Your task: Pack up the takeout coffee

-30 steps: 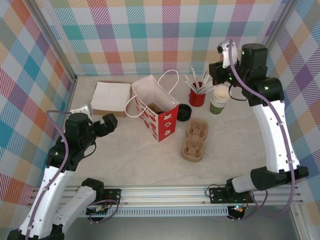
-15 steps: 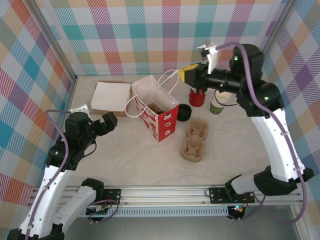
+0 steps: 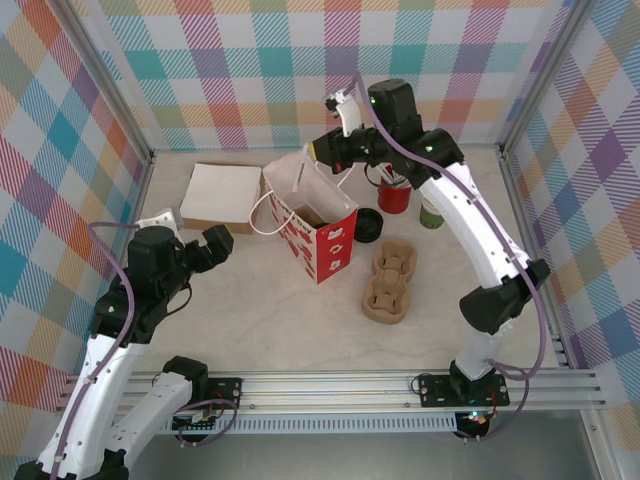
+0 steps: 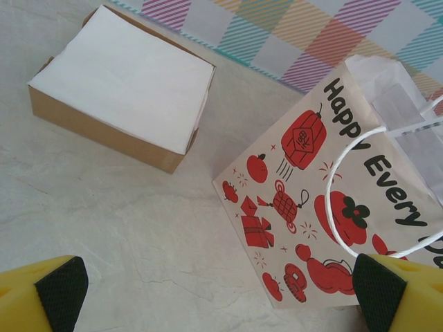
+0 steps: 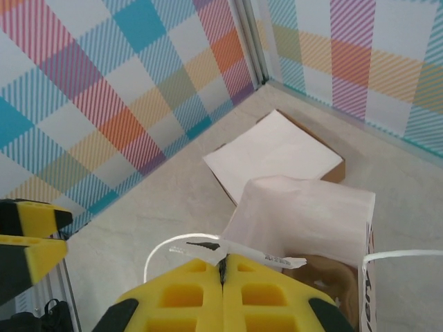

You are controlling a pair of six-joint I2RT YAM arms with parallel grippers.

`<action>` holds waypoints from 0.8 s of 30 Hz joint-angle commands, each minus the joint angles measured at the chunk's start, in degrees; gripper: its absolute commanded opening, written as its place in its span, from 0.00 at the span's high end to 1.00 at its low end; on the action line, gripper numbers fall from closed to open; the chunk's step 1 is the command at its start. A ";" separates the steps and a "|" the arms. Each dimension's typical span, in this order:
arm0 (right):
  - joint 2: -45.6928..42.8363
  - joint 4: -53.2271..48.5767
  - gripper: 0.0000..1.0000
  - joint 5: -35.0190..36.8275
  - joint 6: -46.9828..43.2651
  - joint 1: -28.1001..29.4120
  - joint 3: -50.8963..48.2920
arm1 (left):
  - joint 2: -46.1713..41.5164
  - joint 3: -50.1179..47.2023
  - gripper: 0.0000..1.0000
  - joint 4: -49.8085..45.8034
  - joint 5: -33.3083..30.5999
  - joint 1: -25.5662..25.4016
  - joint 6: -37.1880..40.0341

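Overhead, the right arm reaches across from the right side toward the far middle of the table (image 3: 250, 310). The right gripper (image 3: 322, 152) hangs above the open mouth of the red paper bag (image 3: 322, 245), which stands upright near the centre. Just right of the bag lies a round black lid (image 3: 368, 224). No green cup sits beneath it. Farther right stands a red cup (image 3: 393, 198) full of white sticks, and beside it a stack of green cups (image 3: 432, 212) is partly hidden behind the arm. One brown pulp carrier with two cup hollows lies nearer than the lid. A flat box (image 3: 222, 192) with a white top sits left of the bag. The left gripper (image 3: 216, 246) hovers over the near left of the table, well apart from the bag.

From the left wrist, the yellow fingers with black pads show at the two bottom corners, spread wide with nothing gripped. Between them are bare table and a lower corner of the bag. The box lies far left. The bag is on the right, printed with red lanterns and black lettering, with a white cord handle looped across it.

From the right wrist, the yellow fingers are pressed together and clamped on a thin white stick (image 5: 261, 258) that juts right over the bag's mouth. Something brown shows deep inside the bag, and the box lies beyond it.
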 commanded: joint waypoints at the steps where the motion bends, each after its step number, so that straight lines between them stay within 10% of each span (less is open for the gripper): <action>1: 3.21 -0.83 1.00 -0.98 0.08 0.91 2.18 | -0.70 1.32 0.00 -0.79 -1.40 0.85 0.12; 15: 5.15 -12.66 0.59 5.70 -3.65 1.18 16.46 | 3.05 3.95 0.00 -2.49 -2.67 0.85 -0.52; 24: -15.60 -9.28 0.35 14.14 -0.98 1.20 -5.79 | 13.19 9.31 0.00 -4.01 -3.13 4.58 -0.82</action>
